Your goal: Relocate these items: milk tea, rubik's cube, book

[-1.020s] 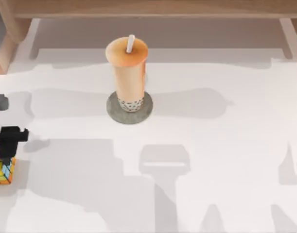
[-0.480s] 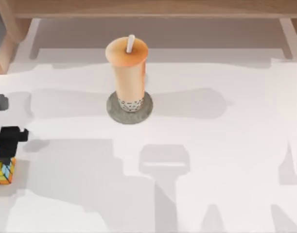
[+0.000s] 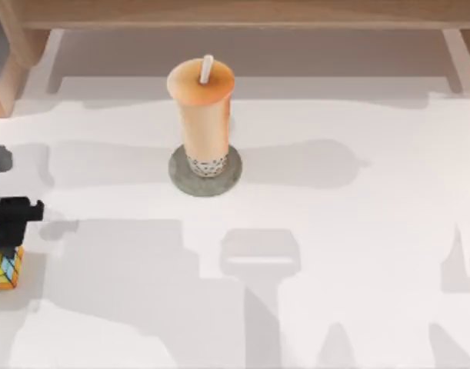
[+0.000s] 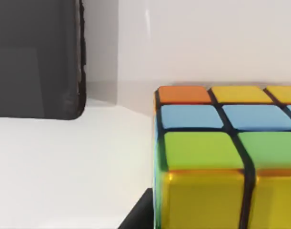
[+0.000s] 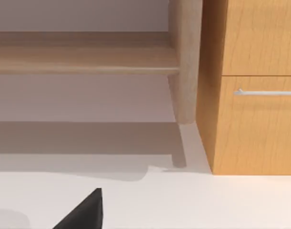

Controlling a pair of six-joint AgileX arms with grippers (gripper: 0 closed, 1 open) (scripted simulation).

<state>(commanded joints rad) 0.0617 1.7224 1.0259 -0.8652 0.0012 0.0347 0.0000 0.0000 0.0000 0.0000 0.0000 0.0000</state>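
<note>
Here the milk tea stands upright, far centre of the white table, set on a flat grey round disc whose rim shows all round the cup's foot. Cup contents: pale orange-tan drink filling most of its height, a band of dark pearls at the base. Orange flat lid on top, white straw poking up through it.

The rubik's cube sits at the table's left edge, near side, well apart from the cup. In the top view its visible faces show yellow, blue and orange squares in a black grid. From the left wrist view the cube is close up: orange and yellow squares along one row, blue beneath, then green, then yellow nearest the camera.

The left gripper is a dark block at the left edge, overlapping the far part of the cube as seen from above. Whether its fingers are apart or clamped on the cube, I cannot tell.

A wooden shelf unit runs along the far edge of the table. The right wrist view takes in a wooden cabinet with a metal handle, a low shelf beside it, and a dark finger tip of the right gripper.
</note>
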